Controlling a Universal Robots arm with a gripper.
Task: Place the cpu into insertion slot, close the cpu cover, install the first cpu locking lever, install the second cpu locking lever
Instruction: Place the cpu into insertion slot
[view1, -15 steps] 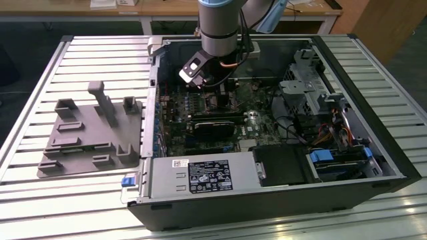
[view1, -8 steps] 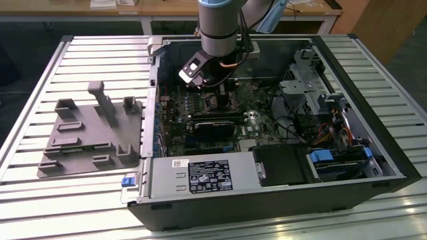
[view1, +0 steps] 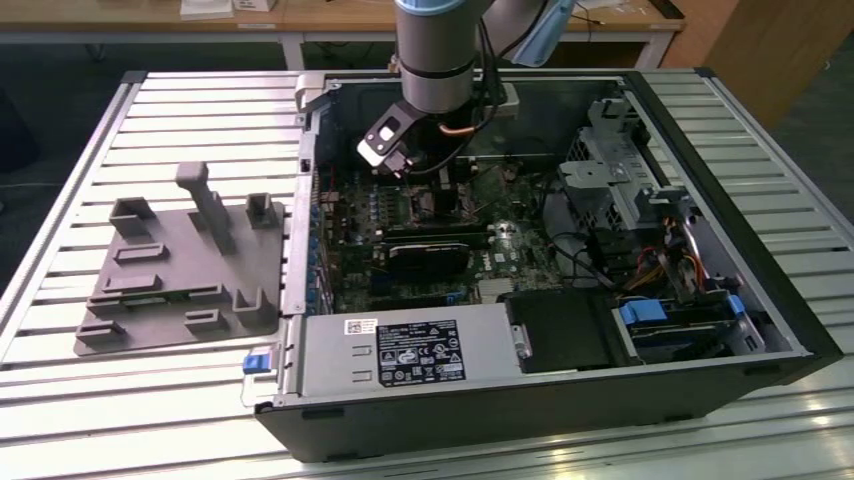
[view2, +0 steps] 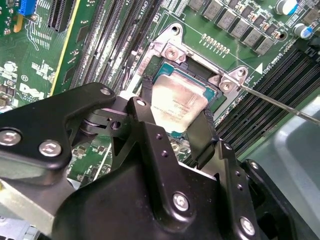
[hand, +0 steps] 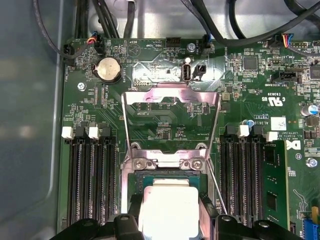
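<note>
**Figure.** An open computer case (view1: 747, 300) was shown on a slatted table (view1: 120, 420), with one robot arm (view1: 438, 50) reaching into it at the upper centre of the exterior view.

The first step, placing the cpu, was judged to be in hand. In the second wrist view the end effector (view2: 177, 107) was seen clamped on the cpu (view2: 175, 100), with its two black fingers (view2: 146, 95) pressed against opposite edges of the chip. The cpu was held directly over the insertion slot (view2: 162, 67), inside the silvery rim. Whether it was fully seated could not be told.

In the first wrist view the cpu cover (hand: 150, 95) was shown standing raised and open, so the cover and both lever steps were judged undone. Letting go was judged to call for the chip lying flat and square in the socket, with no corner riding on the rim.

Counted:
- one cpu
- one insertion slot
- one cpu cover
- one thin locking lever rod (view2: 280, 102) clearly made out
- one coin cell (hand: 107, 69)
- one grey fixture tray (view1: 174, 290) at the middle left of the exterior view
</note>
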